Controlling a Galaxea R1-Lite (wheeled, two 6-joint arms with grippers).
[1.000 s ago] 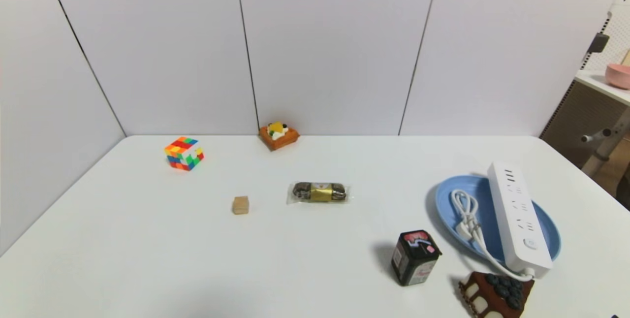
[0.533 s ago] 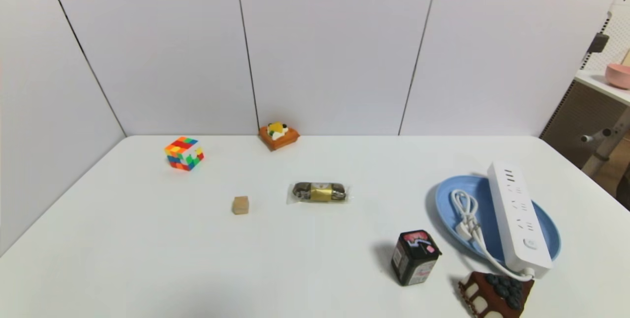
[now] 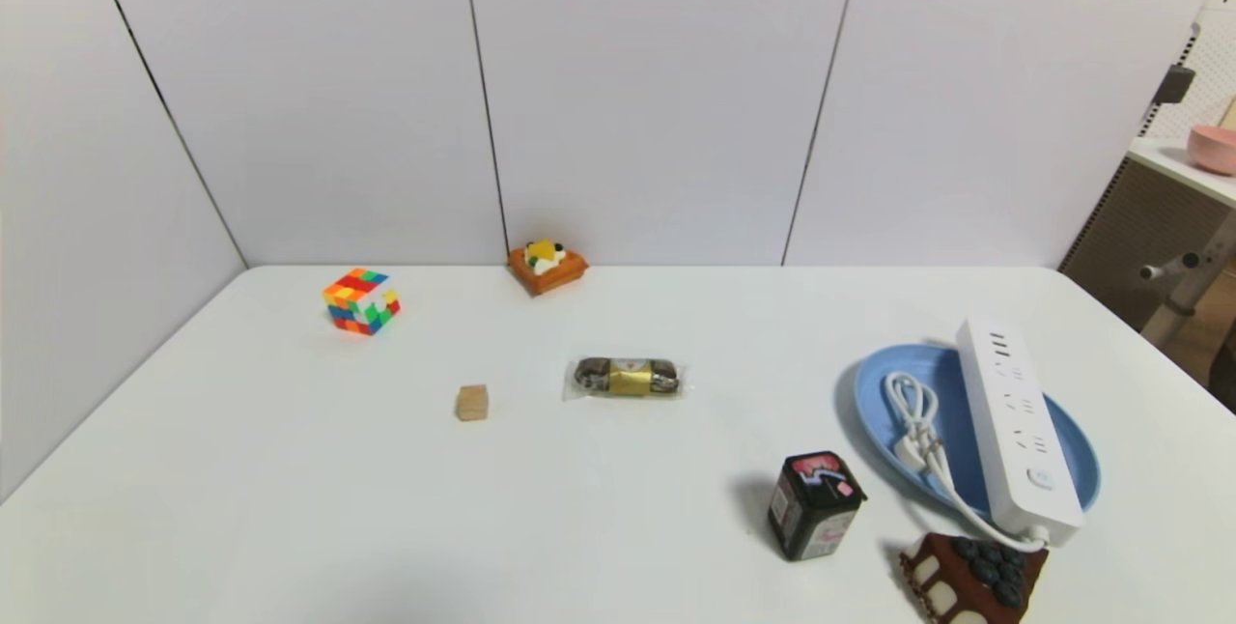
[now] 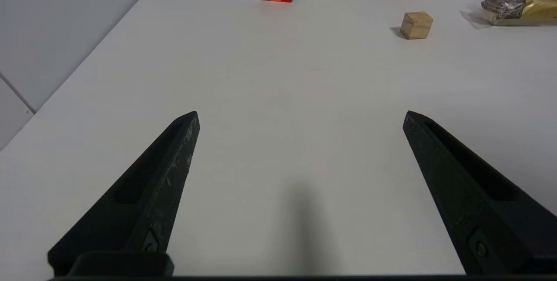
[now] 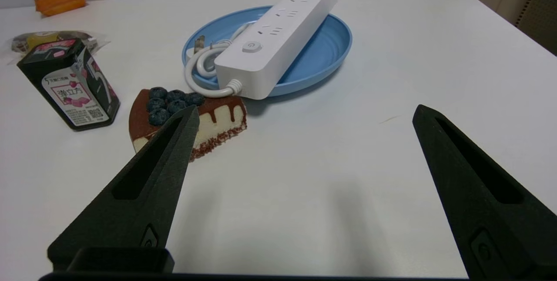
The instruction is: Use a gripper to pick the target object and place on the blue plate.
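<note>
Power strip (image 3: 1019,426) lying across the blue plate (image 3: 1077,455), cord coiled inside, black tin (image 5: 69,83) reading "弹立方" only legible from the right wrist, both hands, left (image 4: 300,115) and right (image 5: 304,115), spread wide, empty, unseen from the head.

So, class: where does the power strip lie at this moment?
In the head view, the power strip lies across the blue plate on the table's right side, its cord coiled in the plate, its near end overhanging the rim beside the cake slice.
</note>
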